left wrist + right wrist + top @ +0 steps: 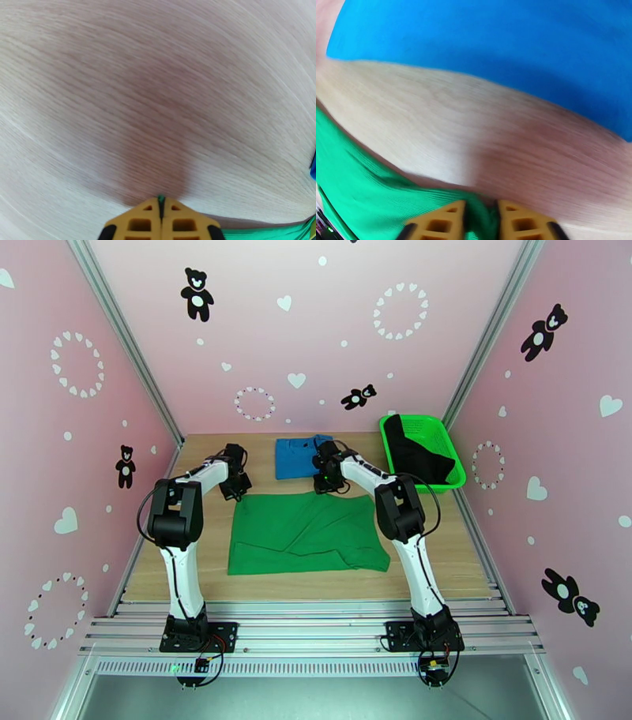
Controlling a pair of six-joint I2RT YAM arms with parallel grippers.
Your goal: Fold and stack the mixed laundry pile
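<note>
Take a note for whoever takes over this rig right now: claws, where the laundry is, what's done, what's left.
Left claw: shut on the far left corner of the green shirt.
Right claw: shut on that shirt's far edge, further right.
The shirt lies spread out in the middle of the table.
Blue shirt: looks folded, at the far side.
Black garment: in the green basket, far right.
Done: blue folded.
Left: fold green, stack it, then fold and stack black.
</note>
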